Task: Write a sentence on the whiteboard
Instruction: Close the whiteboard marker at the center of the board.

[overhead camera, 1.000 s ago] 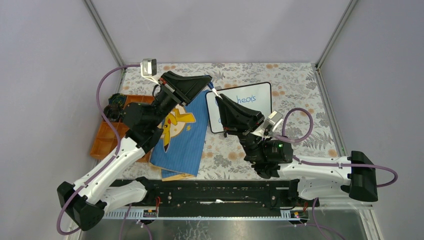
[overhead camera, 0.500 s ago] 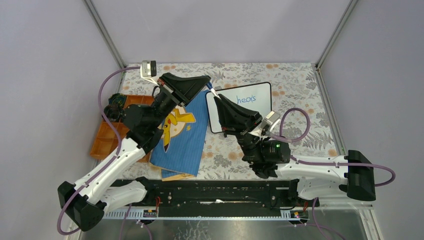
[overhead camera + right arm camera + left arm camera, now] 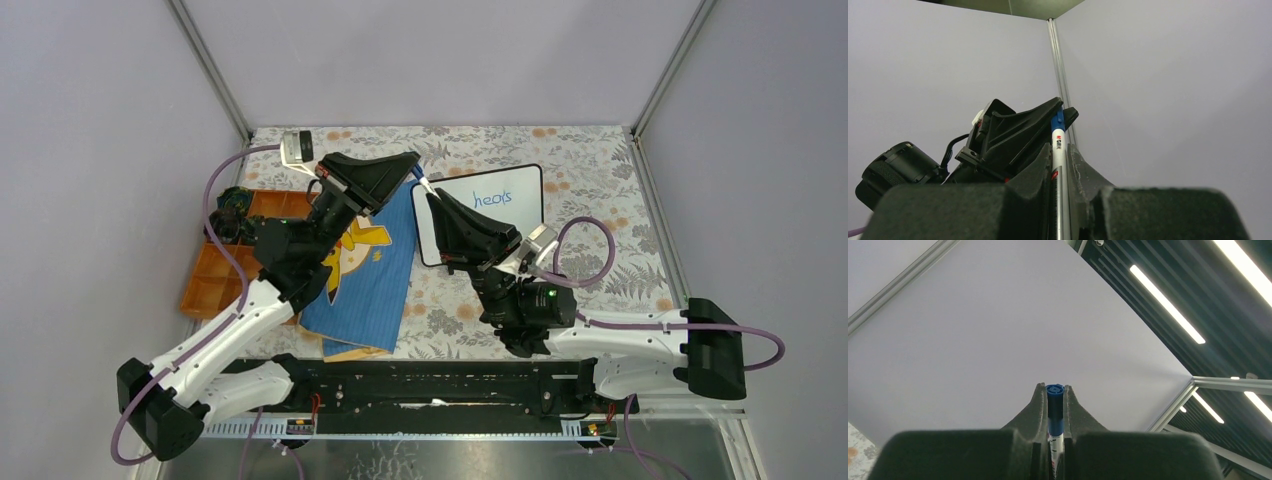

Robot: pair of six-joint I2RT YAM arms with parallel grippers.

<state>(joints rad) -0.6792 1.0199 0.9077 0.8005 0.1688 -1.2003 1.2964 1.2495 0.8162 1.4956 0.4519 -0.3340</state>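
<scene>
The whiteboard (image 3: 520, 215) lies on the table at centre right. Of the sentence, only the blue word "heals" (image 3: 493, 198) shows; the rest is hidden under my right gripper. A white marker (image 3: 423, 184) with a blue cap spans the gap between both grippers above the board's left edge. My left gripper (image 3: 410, 166) is shut on the blue cap end (image 3: 1055, 399). My right gripper (image 3: 436, 199) is shut on the marker's barrel (image 3: 1057, 137). The left gripper (image 3: 1023, 130) shows just beyond my right fingers, and both wrist views look up at the walls.
A blue cloth book (image 3: 370, 275) with a yellow cartoon figure lies left of the board, partly under my left arm. An orange compartment tray (image 3: 210, 275) sits at the left edge. Enclosure walls and metal posts (image 3: 215, 75) ring the floral table.
Both grippers stay clamped on the marker. The left wrist has dropped slightly and the right arm has shifted a little left, so "heals" is a bit more exposed.
</scene>
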